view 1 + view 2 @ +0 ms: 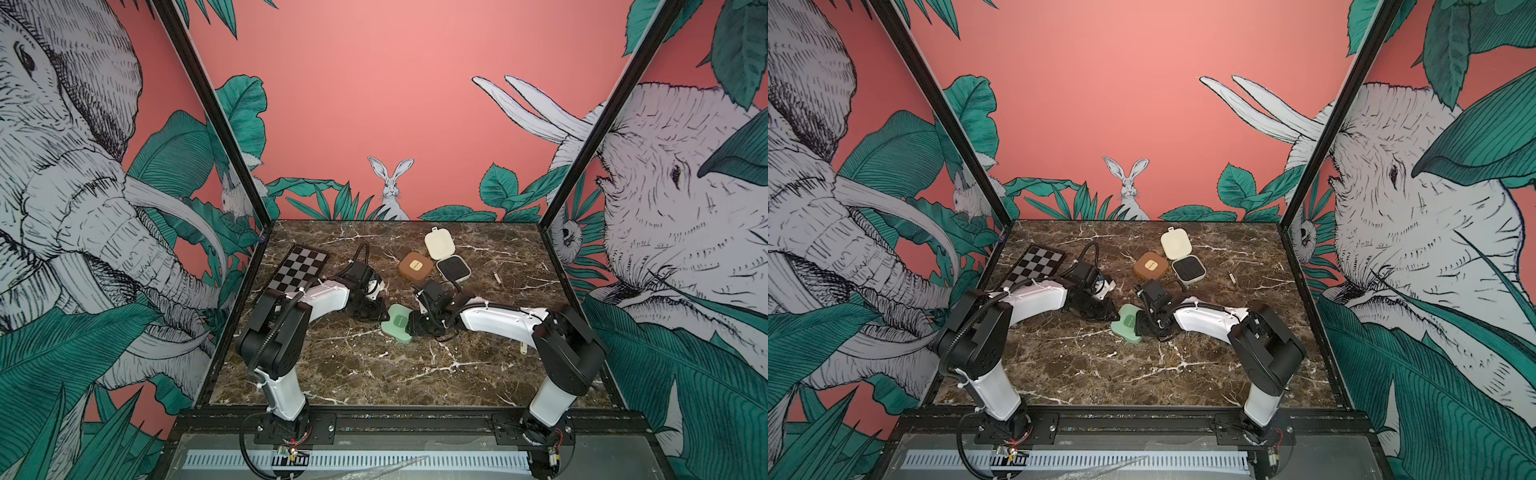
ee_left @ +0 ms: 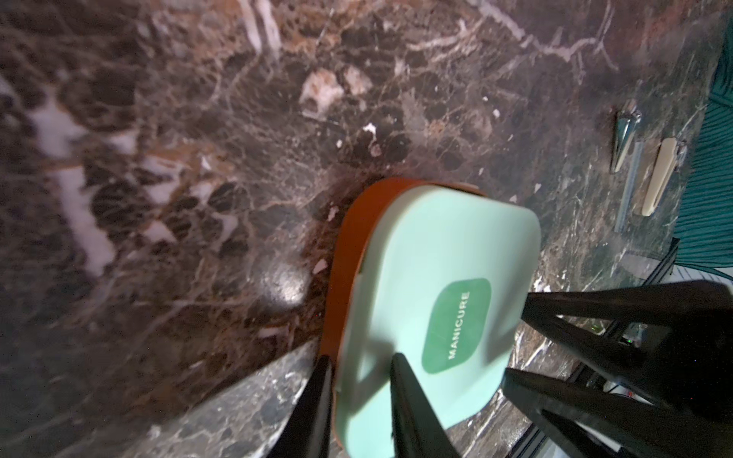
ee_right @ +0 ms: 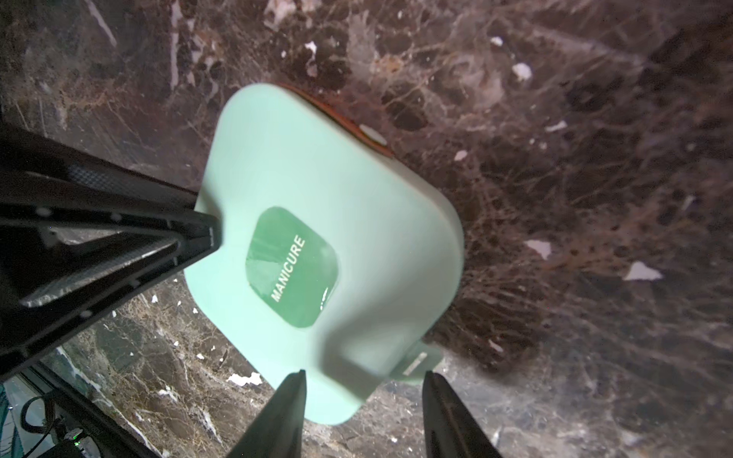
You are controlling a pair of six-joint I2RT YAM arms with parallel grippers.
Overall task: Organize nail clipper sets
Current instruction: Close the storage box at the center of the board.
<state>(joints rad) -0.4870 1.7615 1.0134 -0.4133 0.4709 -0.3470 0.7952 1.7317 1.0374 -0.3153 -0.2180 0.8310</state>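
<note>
The mint green case (image 1: 398, 323) (image 1: 1128, 322) is closed, with a "MANICURE" label, and sits tilted over the middle of the marble table. My left gripper (image 2: 359, 376) (image 1: 386, 316) is shut on its edge, one finger on the lid (image 2: 436, 253) and one under it. My right gripper (image 3: 363, 382) (image 1: 411, 328) is open at the opposite corner, its fingers either side of the latch tab (image 3: 420, 361). Behind these, the brown case (image 1: 415, 264) lies closed. The cream case (image 1: 439, 245) lies open, showing its black insert (image 1: 454, 269).
A black-and-grey checkerboard (image 1: 297, 270) lies at the back left. A small slim tool (image 1: 497, 277) rests right of the cream case and a cream one (image 1: 524, 347) beside the right arm. Loose tools (image 2: 658, 174) also appear in the left wrist view.
</note>
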